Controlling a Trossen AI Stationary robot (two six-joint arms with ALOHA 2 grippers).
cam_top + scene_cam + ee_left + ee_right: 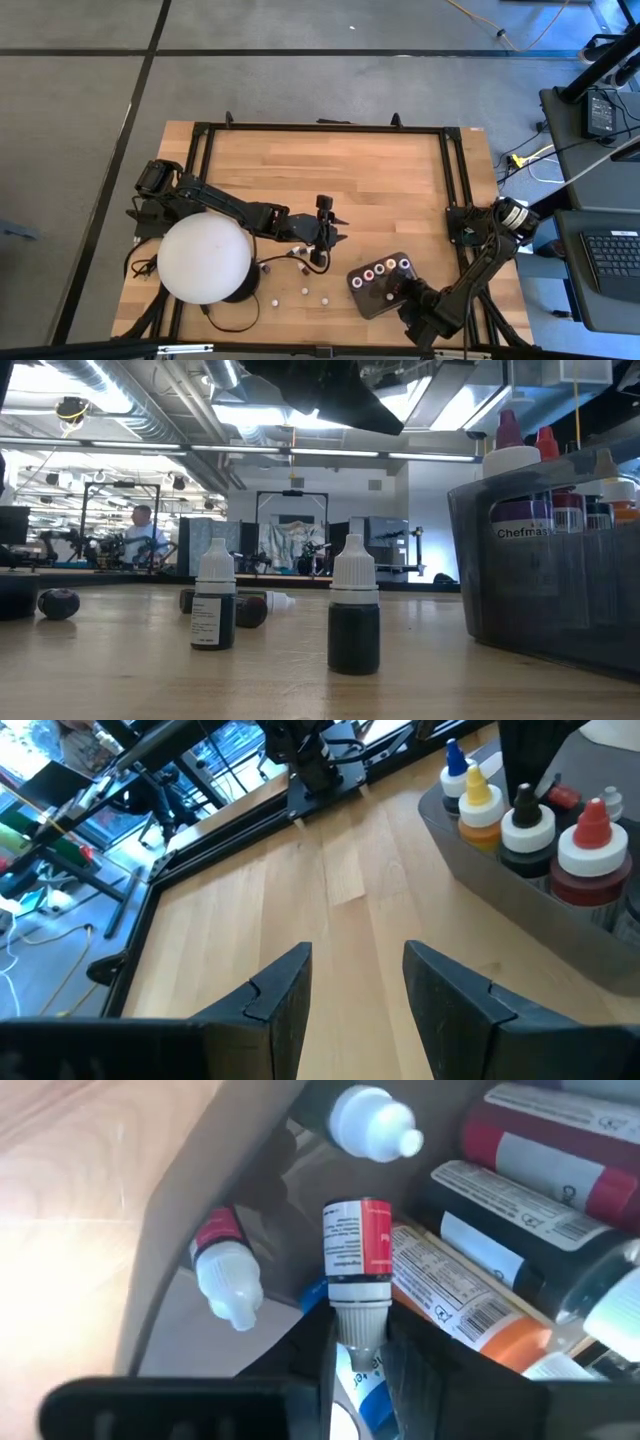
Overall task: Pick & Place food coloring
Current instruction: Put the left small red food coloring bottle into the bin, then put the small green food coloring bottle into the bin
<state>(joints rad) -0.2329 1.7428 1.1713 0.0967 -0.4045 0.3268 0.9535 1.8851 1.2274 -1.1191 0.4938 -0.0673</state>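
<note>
On the desk (400, 170), the white dome (204, 258) sits at eight o'clock and the grey tray (372, 297) at five. Right gripper (362, 1355), over the tray, pinches a red-labelled food coloring bottle (358, 1245) by its cap: placing step, I judge. Next: lower, release. Left gripper (355, 990), jaws spread, hovers mid-desk near loose bottles (304, 292).

Left hand (330, 232) over mid tabletop (380, 170), fingers apart, nothing between them. Big white dome (204, 258) behind it along left arm. Few small food coloring bottles (303, 292) scattered on wood just below hand, near dome's edge. Dark grey tray (385, 296) off to hand's lower right, row of bottle tops inside. Right hand (408, 291) at tray's near-right end; finger state not visible.
</note>
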